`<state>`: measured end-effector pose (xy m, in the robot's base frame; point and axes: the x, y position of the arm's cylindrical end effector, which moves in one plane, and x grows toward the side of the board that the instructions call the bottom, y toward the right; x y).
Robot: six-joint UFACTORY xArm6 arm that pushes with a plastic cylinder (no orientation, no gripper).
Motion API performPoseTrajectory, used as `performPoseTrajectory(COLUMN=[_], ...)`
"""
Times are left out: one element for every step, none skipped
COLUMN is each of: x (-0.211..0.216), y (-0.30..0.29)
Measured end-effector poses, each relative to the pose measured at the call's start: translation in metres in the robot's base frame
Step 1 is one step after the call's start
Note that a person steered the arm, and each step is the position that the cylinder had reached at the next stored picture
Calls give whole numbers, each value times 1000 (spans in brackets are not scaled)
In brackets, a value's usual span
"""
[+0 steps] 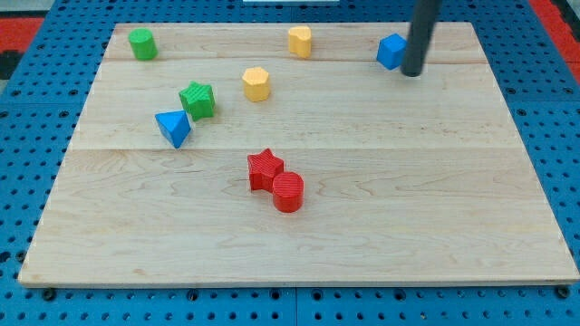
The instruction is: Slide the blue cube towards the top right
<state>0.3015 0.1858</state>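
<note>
The blue cube sits near the view's top right on the wooden board. My tip rests on the board just to the cube's right and slightly below it, touching or almost touching its right side. The dark rod rises from the tip out of the view's top edge and hides part of the cube's right face.
A green cylinder sits at the top left. A yellow heart-shaped block and a yellow hexagonal block sit at top centre. A green star and blue triangle lie at the left. A red star touches a red cylinder.
</note>
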Motion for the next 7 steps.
performPoseTrajectory(x=[-4,22,-19,-35,-28,-23,-23], y=[-25,-71,-51,-31,-33,-35,-35])
